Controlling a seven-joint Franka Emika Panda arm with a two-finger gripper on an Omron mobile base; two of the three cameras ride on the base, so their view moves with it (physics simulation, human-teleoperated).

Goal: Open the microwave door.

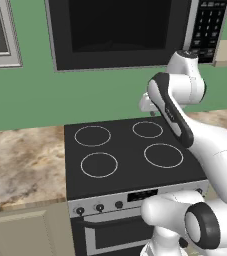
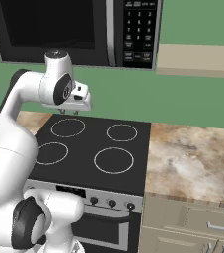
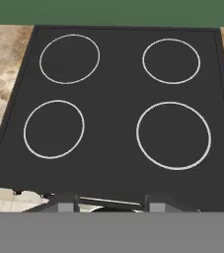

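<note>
Cropping the microwave door (image 1: 120, 30) above.

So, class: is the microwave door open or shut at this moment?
Shut. The microwave door lies flush with the keypad panel, its silver handle against the front, and the gripper is well below it.

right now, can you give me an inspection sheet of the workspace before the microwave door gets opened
surface: black stove with four white rings, nothing on it; marble counter on both sides.
job's things: microwave mounted above the stove, its door shut; silver vertical handle beside the keypad.
clutter: nothing seen.
tool: tool points down above the stove, well below the handle, holding nothing; jaws partly apart in the hand view.
cables: nothing seen.
surroundings: green wall; oven front with knobs below the stove; beige drawers under the counter.
</note>
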